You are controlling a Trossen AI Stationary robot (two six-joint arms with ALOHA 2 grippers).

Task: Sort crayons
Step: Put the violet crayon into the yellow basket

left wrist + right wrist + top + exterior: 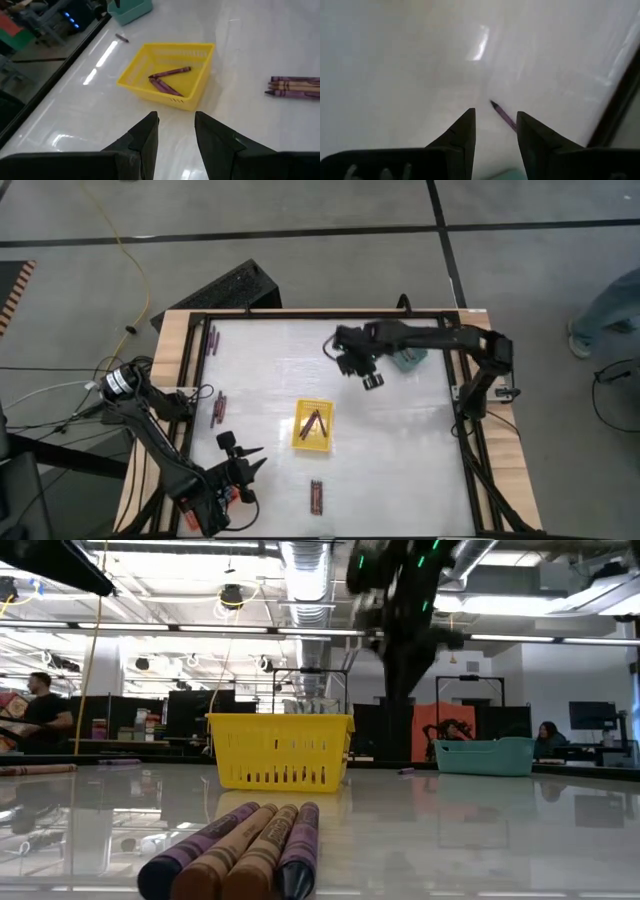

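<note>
Left gripper (243, 456): you had it near the table's front-left corner, its fingers (145, 137) parted with nothing between them, aimed at the yellow basket (312, 427).
Right gripper (362, 370): you held it above the back of the table beside the teal basket (410, 359), jaws apart and empty.
Crayons in basket (167, 80): purple ones lay crossed inside.
Loose purple crayon (504, 116): it lay on the white table (400, 460) just beyond your right fingers.
Crayon bundle (316, 496): it sat near the front edge.
Left-edge crayons (218, 408): they sat well apart from the basket.

Two dark jointed arms, black tapered wedge-shaped jaws, green indicator lights, black cables
</note>
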